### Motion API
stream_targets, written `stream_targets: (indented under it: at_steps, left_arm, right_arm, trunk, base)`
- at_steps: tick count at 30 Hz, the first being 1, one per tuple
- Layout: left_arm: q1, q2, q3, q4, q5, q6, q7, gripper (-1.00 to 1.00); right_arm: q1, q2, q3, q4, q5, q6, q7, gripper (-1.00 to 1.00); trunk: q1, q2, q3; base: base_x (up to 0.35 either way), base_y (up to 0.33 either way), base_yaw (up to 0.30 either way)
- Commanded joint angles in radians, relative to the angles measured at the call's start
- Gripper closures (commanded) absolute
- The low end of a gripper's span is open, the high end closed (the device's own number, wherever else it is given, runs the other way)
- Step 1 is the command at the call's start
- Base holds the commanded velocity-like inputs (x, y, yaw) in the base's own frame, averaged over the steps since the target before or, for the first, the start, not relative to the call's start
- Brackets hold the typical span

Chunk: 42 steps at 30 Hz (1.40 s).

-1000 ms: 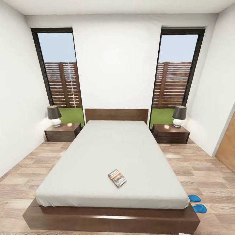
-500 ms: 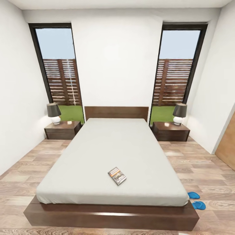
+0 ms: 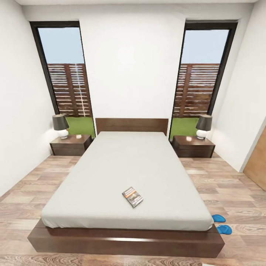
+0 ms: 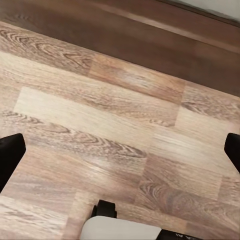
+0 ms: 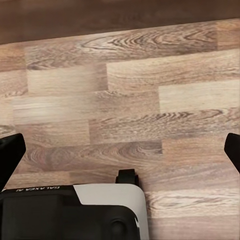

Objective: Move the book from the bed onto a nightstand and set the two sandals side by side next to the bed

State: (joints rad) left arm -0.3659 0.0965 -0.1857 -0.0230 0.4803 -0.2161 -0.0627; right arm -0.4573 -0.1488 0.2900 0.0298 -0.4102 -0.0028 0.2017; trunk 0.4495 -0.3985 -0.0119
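Since the earlier frames the head camera has tilted down slightly; nothing in the bedroom has itself moved.

Book (image 3: 132, 197): thin dark paperback with orange and white lettering, lying flat near the foot of the grey bed (image 3: 111, 173), far ahead of both pincers. Two blue sandals (image 3: 221, 224) lie on the floor (image 3: 229, 192) at the bed's right foot corner. Left pincer (image 4: 120, 150) and right pincer (image 5: 120, 150) hang spread wide over bare planks, holding nothing.

Head faces bed (image 3: 122, 166) foot; wrists close above floor (image 4: 120, 130).
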Motion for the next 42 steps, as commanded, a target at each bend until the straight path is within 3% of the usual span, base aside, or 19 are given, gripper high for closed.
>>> stream_targets:
  at_steps: [1,19,37,42]
  left_arm:
    - [-0.001,0.0,-0.008,0.002,0.011,-0.003,-0.005,-1.0]
    - [-0.001,0.0,-0.006,0.002,0.011,-0.003,-0.005,-1.0]
    - [-0.001,0.0,-0.007,0.002,0.011,-0.003,-0.008,-1.0]
    - [-0.002,0.012,-0.002,-0.001,0.011,-0.001,-0.022,-1.0]
  right_arm:
    - [-0.001,0.0,0.008,0.003,-0.011,0.0,0.005,-1.0]
    - [-0.001,0.0,0.008,0.003,-0.011,0.0,0.005,-1.0]
    - [-0.001,-0.004,0.008,0.002,-0.011,0.0,0.005,-1.0]
    - [-0.001,-0.011,0.008,0.002,-0.014,0.0,0.005,-1.0]
  trunk:
    - [0.0,-0.002,-0.002]
    - [0.0,-0.002,-0.002]
    - [0.0,-0.002,-0.002]
    - [0.0,-0.002,-0.002]
  base:
    - [0.011,-0.005,0.0]
    - [0.256,-0.004,0.0]
    - [0.014,0.0,0.0]
    - [0.0,0.0,0.0]
